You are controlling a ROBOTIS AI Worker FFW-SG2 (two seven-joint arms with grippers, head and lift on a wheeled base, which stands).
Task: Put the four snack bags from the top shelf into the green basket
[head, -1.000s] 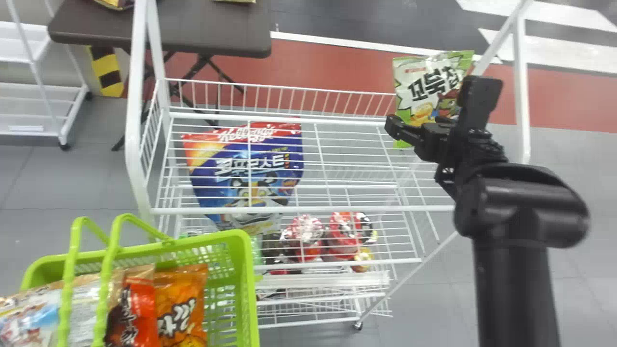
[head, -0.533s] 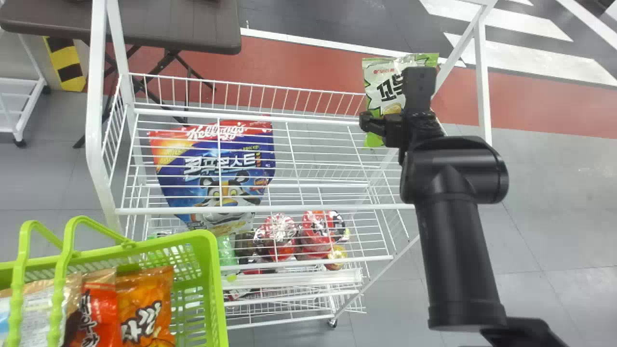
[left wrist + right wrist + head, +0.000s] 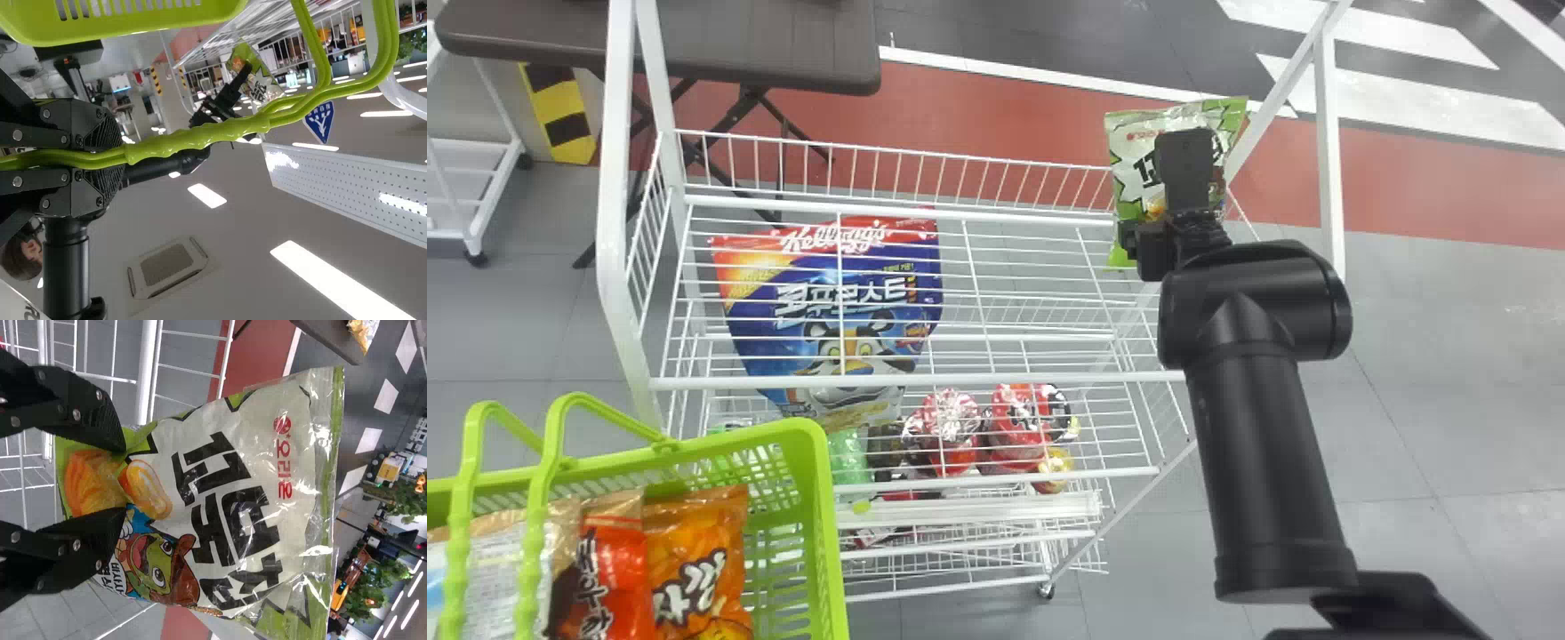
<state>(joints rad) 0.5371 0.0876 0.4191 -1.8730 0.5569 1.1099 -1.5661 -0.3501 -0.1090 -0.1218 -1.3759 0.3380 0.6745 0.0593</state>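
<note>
R gripper's jaws have drawn in a good deal but stay apart at the snack bag, back R corner of top shelf; can't tell if it's gripped. L gripper's jaws clamp the basket handles. Prob. last bag.

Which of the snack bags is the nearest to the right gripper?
The green-and-white bag, directly at the right gripper; the pale bag, red bag and orange bag lie farther away, in the basket.
</note>
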